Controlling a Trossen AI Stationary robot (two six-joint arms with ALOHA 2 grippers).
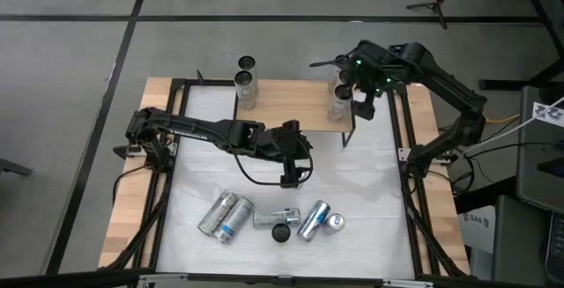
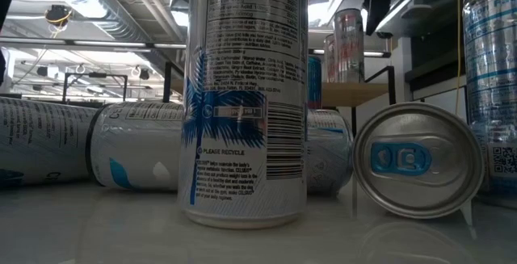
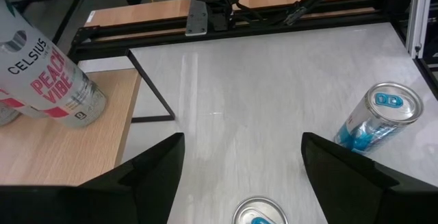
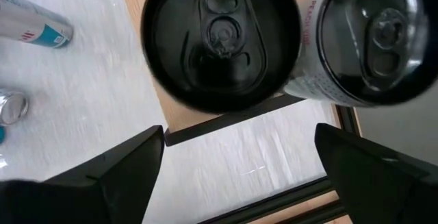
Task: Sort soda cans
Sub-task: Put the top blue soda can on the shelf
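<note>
Several slim silver soda cans (image 1: 276, 217) lie or stand at the near middle of the white mat (image 1: 370, 182); one there stands with a dark top (image 1: 282, 232). Two cans (image 1: 247, 90) stand on the left end of the raised wooden shelf (image 1: 291, 103). Two dark-topped cans (image 4: 219, 39) (image 4: 380, 39) stand on its right end. My right gripper (image 4: 239, 131) hangs open just above this right pair, pointing steeply down, and touches neither. My left gripper (image 3: 243, 142) hovers open over the mat's middle (image 1: 295, 175), with nothing between its fingers.
A black frame (image 1: 401, 147) runs around the mat, and wooden table strips lie outside it. In the low view a standing can (image 2: 242, 94) and a lying can's end (image 2: 412, 159) fill the foreground. Another can stands on the mat between the shelf and the near cans.
</note>
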